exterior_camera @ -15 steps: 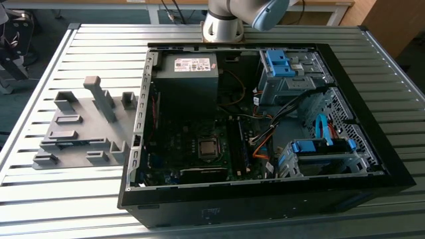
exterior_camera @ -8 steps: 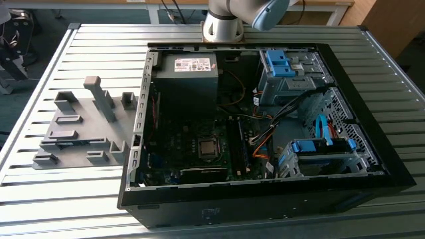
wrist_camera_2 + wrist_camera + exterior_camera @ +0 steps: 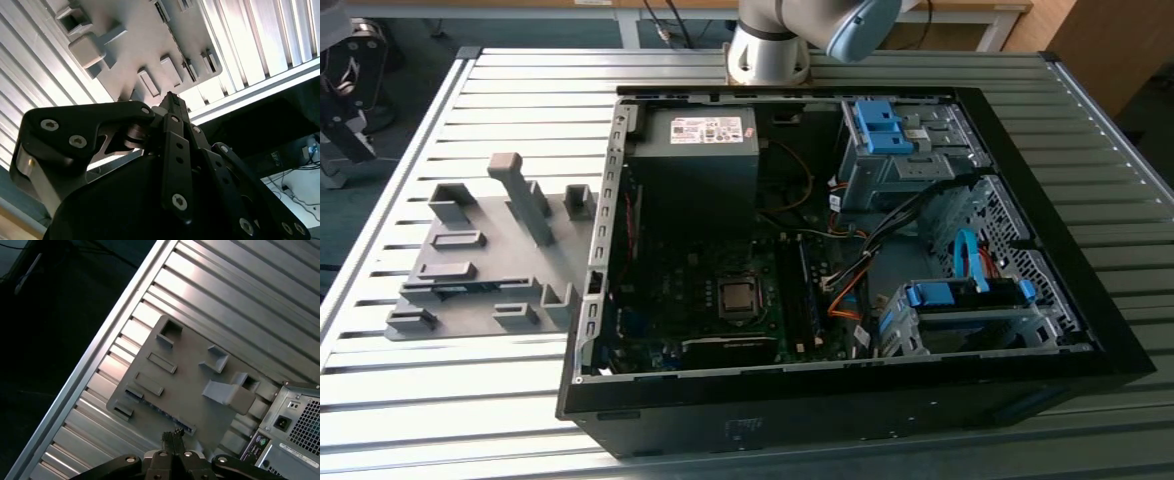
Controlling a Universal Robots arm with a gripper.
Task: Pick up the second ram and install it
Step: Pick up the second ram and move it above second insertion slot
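Black tool [image 3: 172, 438], closed together, above the grey plastic fixture plate [image 3: 186, 382] on the ribbed metal table [image 3: 240, 305]; open black computer case [image 3: 854, 415] just beside the plate.

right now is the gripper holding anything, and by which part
Nothing is held. The gripper hangs above the grey fixture with its jaws together and nothing between them.
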